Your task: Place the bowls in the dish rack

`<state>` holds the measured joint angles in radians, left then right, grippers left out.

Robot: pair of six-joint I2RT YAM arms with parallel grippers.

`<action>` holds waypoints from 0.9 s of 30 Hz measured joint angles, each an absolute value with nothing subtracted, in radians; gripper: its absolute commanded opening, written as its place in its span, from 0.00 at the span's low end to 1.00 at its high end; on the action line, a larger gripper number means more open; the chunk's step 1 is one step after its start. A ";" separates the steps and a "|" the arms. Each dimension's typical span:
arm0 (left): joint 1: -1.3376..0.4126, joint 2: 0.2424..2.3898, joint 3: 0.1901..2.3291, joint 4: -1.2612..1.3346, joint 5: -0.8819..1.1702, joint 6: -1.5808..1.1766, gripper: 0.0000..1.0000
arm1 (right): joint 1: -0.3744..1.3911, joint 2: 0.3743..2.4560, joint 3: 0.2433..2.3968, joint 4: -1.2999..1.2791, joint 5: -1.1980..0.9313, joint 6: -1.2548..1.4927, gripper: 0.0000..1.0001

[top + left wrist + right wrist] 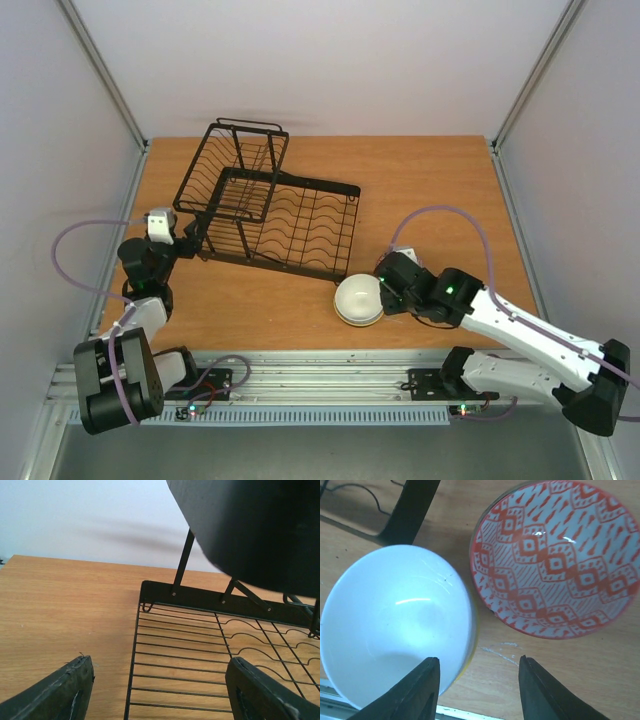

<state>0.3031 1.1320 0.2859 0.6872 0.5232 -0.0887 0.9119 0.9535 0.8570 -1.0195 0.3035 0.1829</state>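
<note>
The black wire dish rack point(300, 225) lies mid-table, its taller basket section point(235, 165) at the far left. My left gripper point(193, 238) is open and empty at the rack's left corner. In the left wrist view it point(160, 687) hovers over the rack's flat tray point(175, 660). The cream-white bowl point(358, 298) sits nested on another bowl, of which only a yellow rim point(476, 630) shows. My right gripper point(384, 290) is open, just right of this stack. In the right wrist view it point(479, 680) straddles the white bowl's point(390, 625) right rim. The red-and-white patterned bowl point(555, 560) stands beside it. The green bowl is hidden.
The right arm point(520, 325) lies over the table's right front and hides the red-patterned bowl in the top view. A metal rail point(330, 375) runs along the near edge. Grey walls close in both sides.
</note>
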 measured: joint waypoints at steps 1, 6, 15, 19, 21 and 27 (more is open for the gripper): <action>0.303 1.132 0.286 0.688 0.523 -0.085 0.74 | 0.912 0.973 0.854 -1.010 0.294 0.183 0.42; 0.302 1.132 0.286 0.689 0.522 -0.071 0.76 | 0.914 1.055 0.833 -0.967 0.269 0.178 0.39; 0.302 1.132 0.283 0.693 0.524 -0.068 0.77 | 0.914 1.100 0.827 -0.939 0.281 0.178 0.42; 0.302 1.132 0.283 0.693 0.525 -0.068 0.77 | 0.912 1.084 0.834 -0.963 0.335 0.178 0.43; 0.302 1.132 0.283 0.693 0.527 -0.066 0.77 | 0.893 1.066 0.849 -0.992 0.363 0.179 0.42; 0.302 1.141 0.283 0.696 0.531 -0.066 0.78 | 0.704 1.009 0.863 -1.029 0.386 0.176 0.41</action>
